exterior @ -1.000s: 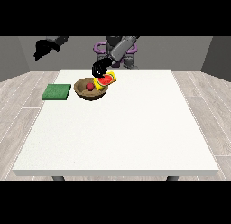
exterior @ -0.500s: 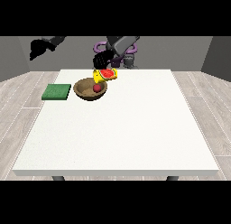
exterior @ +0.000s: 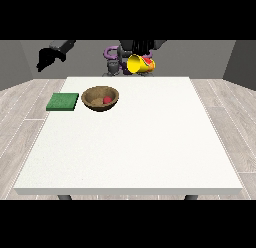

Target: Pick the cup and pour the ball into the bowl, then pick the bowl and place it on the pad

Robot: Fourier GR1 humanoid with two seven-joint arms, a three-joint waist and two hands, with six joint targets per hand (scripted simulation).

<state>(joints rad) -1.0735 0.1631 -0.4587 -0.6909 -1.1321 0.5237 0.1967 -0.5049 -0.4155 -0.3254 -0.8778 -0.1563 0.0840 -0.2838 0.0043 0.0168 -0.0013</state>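
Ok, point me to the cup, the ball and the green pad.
cup (exterior: 140, 64): front view, on its yellow side, held tipped above the table's far edge.
ball (exterior: 107, 99): front view, on the red ball's top, inside the bowl.
green pad (exterior: 63, 101): front view, on the middle of its flat top.

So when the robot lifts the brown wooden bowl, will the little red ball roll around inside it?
Probably. The little red ball is round and sits loose in the brown wooden bowl, so a tilt would likely set it rolling. The curved walls should keep it in. The bowl looks stiff and wide, so it seems unlikely to tip.
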